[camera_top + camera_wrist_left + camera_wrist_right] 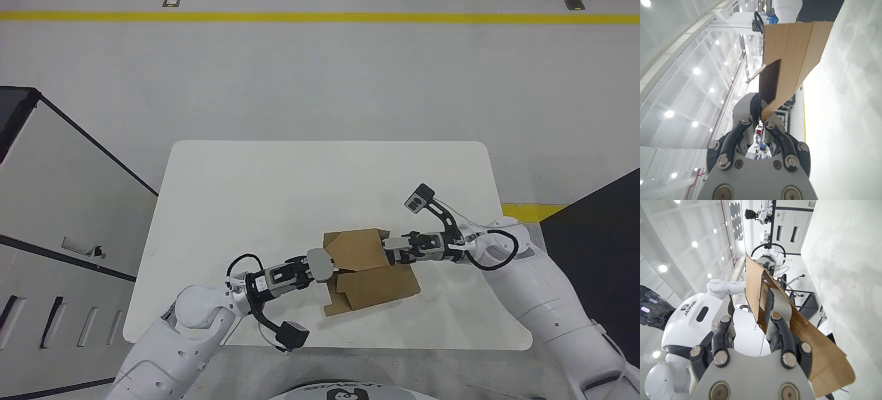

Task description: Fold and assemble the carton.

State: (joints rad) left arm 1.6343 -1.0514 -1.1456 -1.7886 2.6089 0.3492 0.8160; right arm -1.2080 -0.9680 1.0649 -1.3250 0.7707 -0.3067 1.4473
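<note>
we find the brown corrugated carton (370, 272) partly erected held up above the white table (300, 180), toward 5 o'clock from the table's centre in the top view. the left gripper (322, 264) meets it at its 9 o'clock end, fingers (745, 106) narrow and pinching a flap edge. the right gripper (398, 250) stands at the 3 o'clock end, its fingers (780, 308) spread wide astride one carton wall, one of them inside. the pale floor carries a yellow line (320, 17) at 12 o'clock, and a grey cabinet (60, 190) stands at 9 o'clock.
</note>
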